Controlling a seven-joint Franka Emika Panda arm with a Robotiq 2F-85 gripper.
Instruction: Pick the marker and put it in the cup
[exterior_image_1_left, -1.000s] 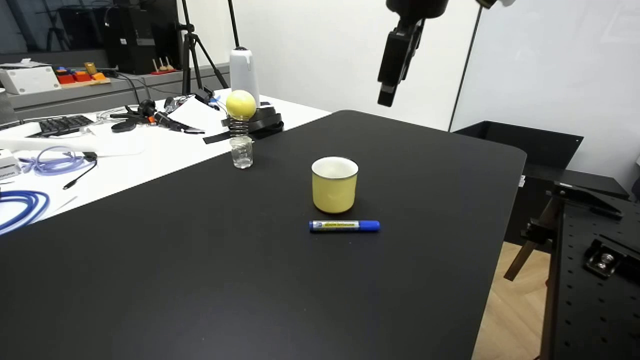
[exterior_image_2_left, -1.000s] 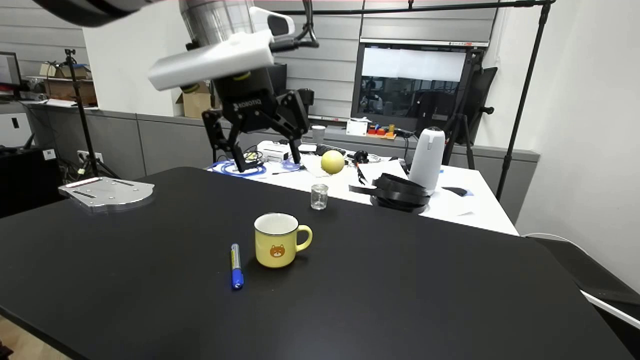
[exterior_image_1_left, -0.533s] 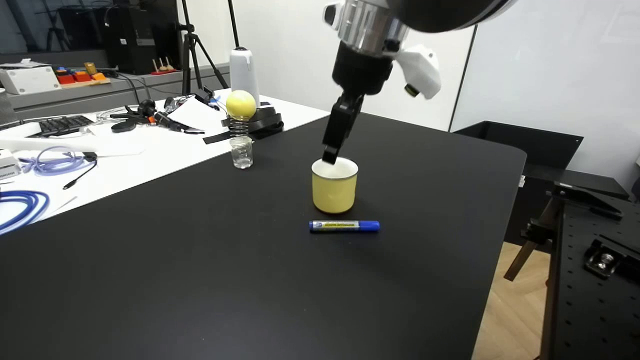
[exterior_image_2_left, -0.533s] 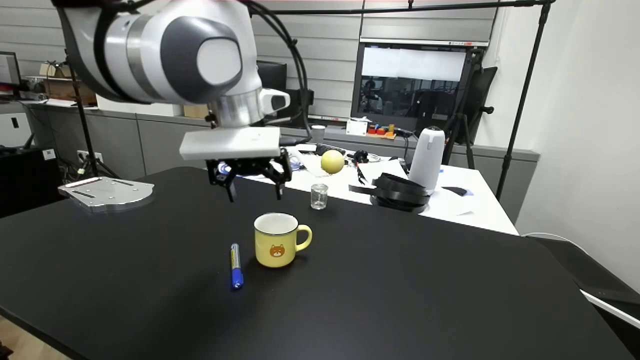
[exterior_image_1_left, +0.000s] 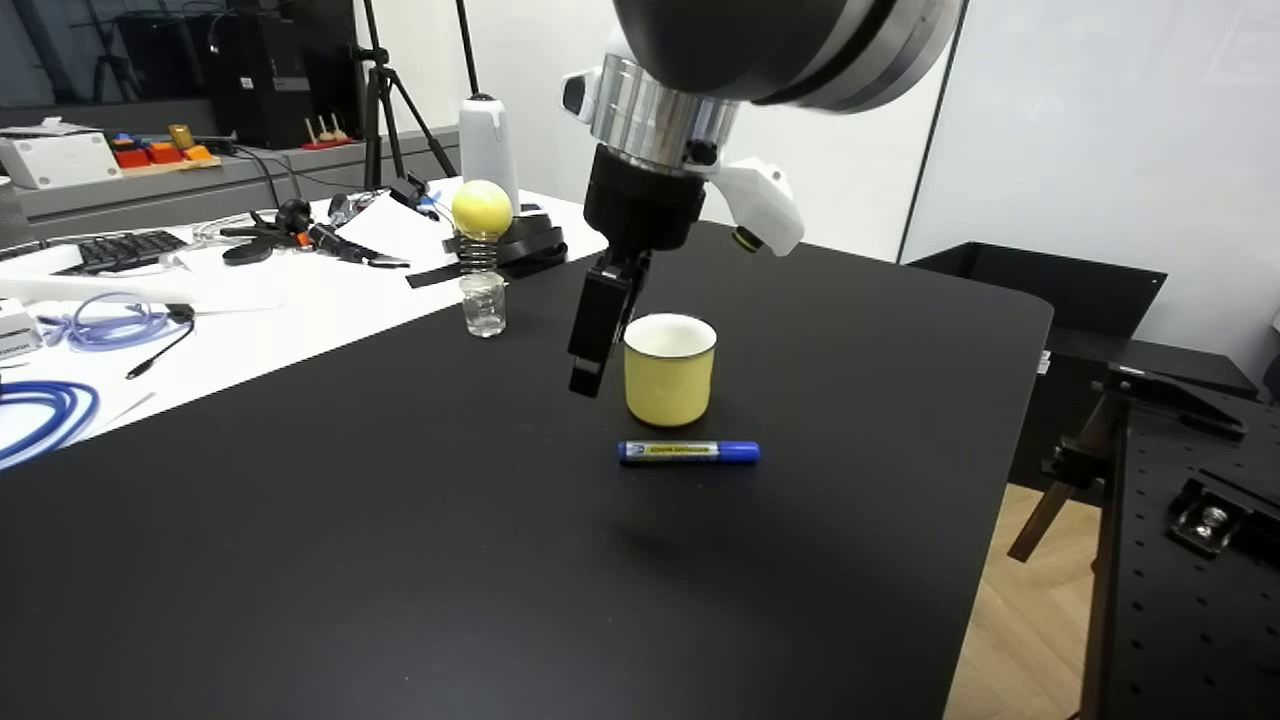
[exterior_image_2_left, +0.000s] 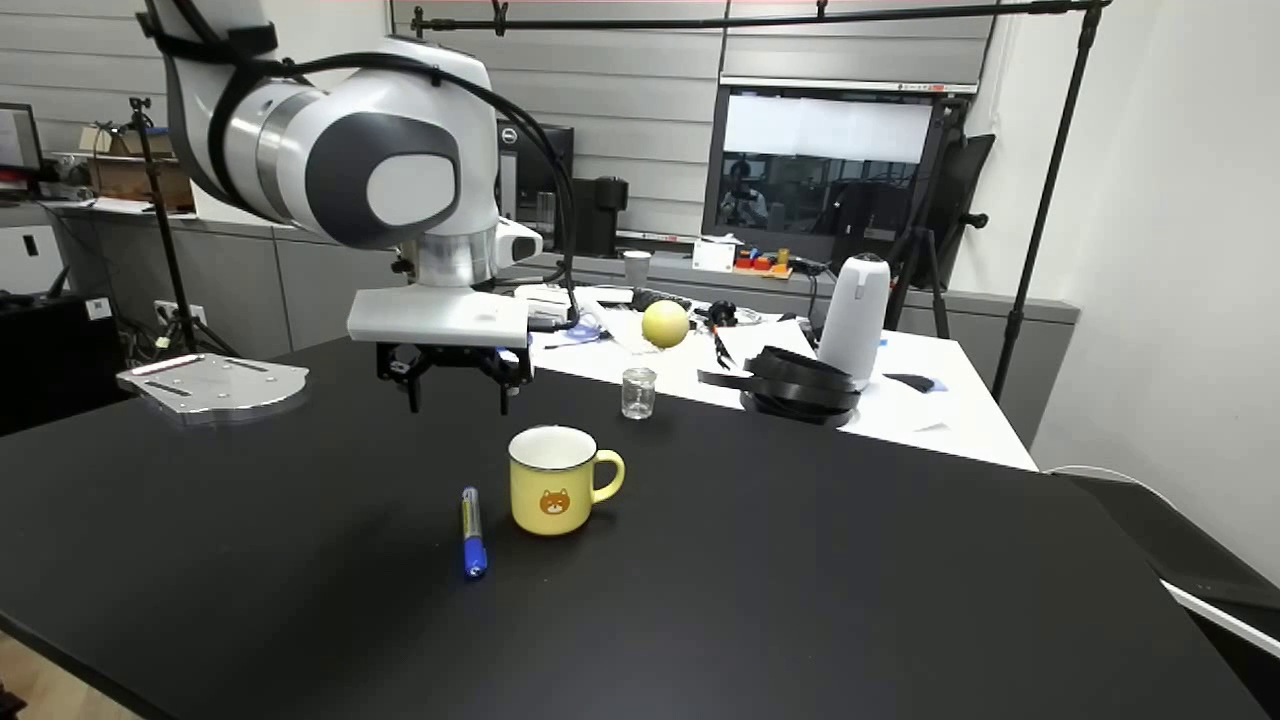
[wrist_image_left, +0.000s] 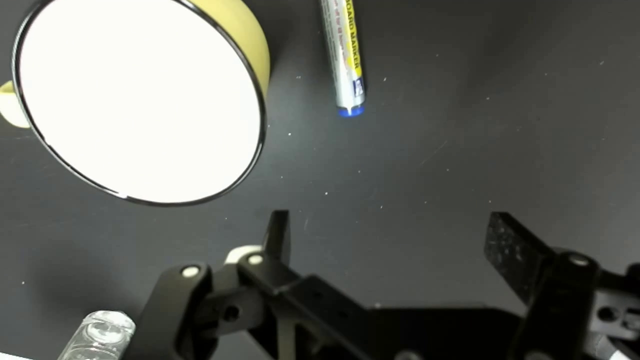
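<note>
The blue marker (exterior_image_1_left: 688, 452) with a pale barrel lies on the black table beside the cup in both exterior views (exterior_image_2_left: 473, 533). In the wrist view its barrel end (wrist_image_left: 346, 60) shows at the top and its cap is out of frame. The pale-yellow cup (exterior_image_1_left: 668, 388) stands upright, with a handle and a bear face in an exterior view (exterior_image_2_left: 552, 500). Its white inside (wrist_image_left: 140, 100) fills the upper left of the wrist view. My gripper (wrist_image_left: 390, 216) is open and empty, above the table and apart from cup and marker; it also shows in both exterior views (exterior_image_1_left: 586, 378) (exterior_image_2_left: 459, 406).
A small clear bottle (exterior_image_2_left: 638, 393) stands near the cup and shows at the wrist view's lower left (wrist_image_left: 102, 335). A yellow ball (exterior_image_2_left: 665, 325) is on the white table behind, with cables and a white cylinder (exterior_image_2_left: 855, 320). A metal plate (exterior_image_2_left: 215, 385) lies at the black table's edge.
My gripper has come down from high up towards the table, passing from right to left in an exterior view, and its fingers stay apart. The marker and the cup have not moved.
</note>
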